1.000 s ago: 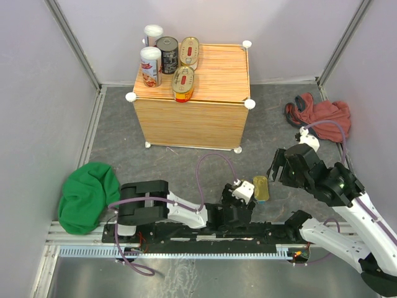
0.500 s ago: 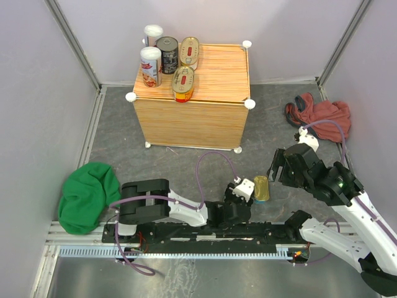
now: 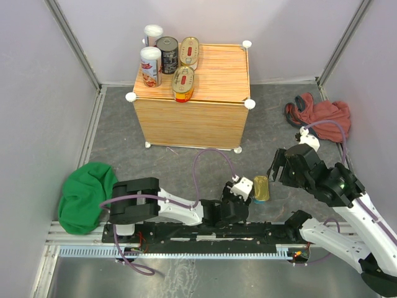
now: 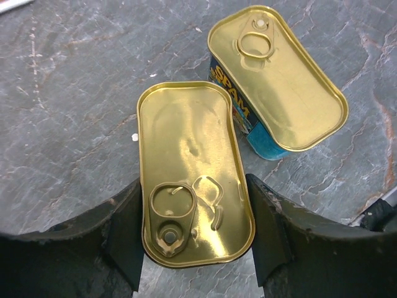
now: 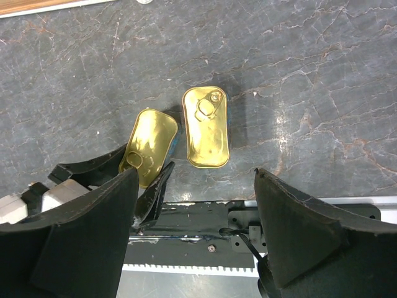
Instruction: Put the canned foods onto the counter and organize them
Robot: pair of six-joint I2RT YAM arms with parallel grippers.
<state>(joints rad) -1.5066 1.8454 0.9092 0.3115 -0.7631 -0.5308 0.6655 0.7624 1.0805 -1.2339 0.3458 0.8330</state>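
Observation:
One rectangular gold tin lies on the grey floor; another is held just above it. The nearer tin (image 4: pixel 195 180) sits between my left gripper's (image 4: pixel 193 248) fingers, which press both long sides; the gripper is shut on it. The second tin (image 4: pixel 276 77), blue-sided, lies just beyond, also seen as the second tin (image 3: pixel 261 188). My right gripper (image 3: pixel 282 166) hovers open above and to the right of them, nothing in it; both tins (image 5: pixel 206 127) show below it. On the counter (image 3: pixel 205 121) stand two white-lidded cylinders (image 3: pixel 151 65), a dark tin (image 3: pixel 167 54) and two oval tins (image 3: pixel 183 82).
A green cloth (image 3: pixel 87 195) lies at the left wall and a red cloth (image 3: pixel 319 115) at the right wall. The arms' base rail (image 3: pixel 186 239) runs along the near edge. Grey walls close in both sides.
My left arm's shoulder link has turned slightly left and its cable has shifted. The gripper stays at the nearer tin. My right arm has not moved.

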